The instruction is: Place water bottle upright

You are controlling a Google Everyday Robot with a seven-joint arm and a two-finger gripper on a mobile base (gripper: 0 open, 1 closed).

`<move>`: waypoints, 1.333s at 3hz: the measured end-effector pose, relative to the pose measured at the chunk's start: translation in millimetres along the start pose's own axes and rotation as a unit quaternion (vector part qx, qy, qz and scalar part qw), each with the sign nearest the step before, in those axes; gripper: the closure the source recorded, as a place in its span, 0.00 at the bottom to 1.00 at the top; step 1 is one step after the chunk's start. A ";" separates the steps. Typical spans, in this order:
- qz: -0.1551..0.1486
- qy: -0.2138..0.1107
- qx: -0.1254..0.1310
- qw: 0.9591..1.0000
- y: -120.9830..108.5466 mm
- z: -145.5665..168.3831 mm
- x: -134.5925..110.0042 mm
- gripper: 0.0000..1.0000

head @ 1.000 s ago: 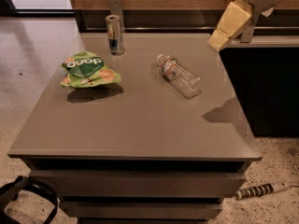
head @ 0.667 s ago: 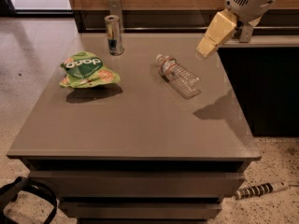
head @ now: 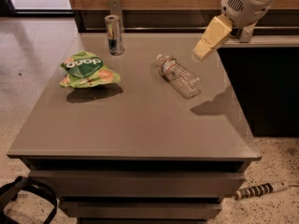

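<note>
The water bottle [head: 179, 75] lies on its side on the grey table top [head: 135, 120], right of centre, cap pointing to the far left. It is clear and ribbed with a white cap and a white-and-red label band. My gripper [head: 208, 42] hangs in the air at the upper right, above and to the right of the bottle, apart from it. Its cream fingers [head: 212, 35] point down and to the left. The gripper holds nothing.
A slim silver-and-blue can [head: 113, 34] stands upright at the table's far edge. A green chip bag [head: 87, 69] lies at the left. A dark counter [head: 261, 78] runs along the right side. A striped cable [head: 259, 190] and a black strap [head: 28, 197] lie on the floor.
My gripper has moved left and a little down, closer to the bottle. Its shadow on the table has shifted left. The bottle, can and bag have not moved.
</note>
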State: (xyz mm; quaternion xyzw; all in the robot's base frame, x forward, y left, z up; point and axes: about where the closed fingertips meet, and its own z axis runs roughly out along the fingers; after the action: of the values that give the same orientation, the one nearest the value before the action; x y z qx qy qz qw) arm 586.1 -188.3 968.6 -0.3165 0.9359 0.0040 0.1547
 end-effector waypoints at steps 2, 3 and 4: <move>-0.004 0.038 -0.002 0.999 23.8 39.8 -37.1 0.00; 0.015 0.068 0.008 0.998 32.5 66.4 -44.6 0.00; 0.026 0.087 0.010 0.996 34.7 86.7 -52.1 0.00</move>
State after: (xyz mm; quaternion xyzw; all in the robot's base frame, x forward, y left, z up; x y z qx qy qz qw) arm 629.6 -120.6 898.2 -0.2892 0.9538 -0.0289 0.0759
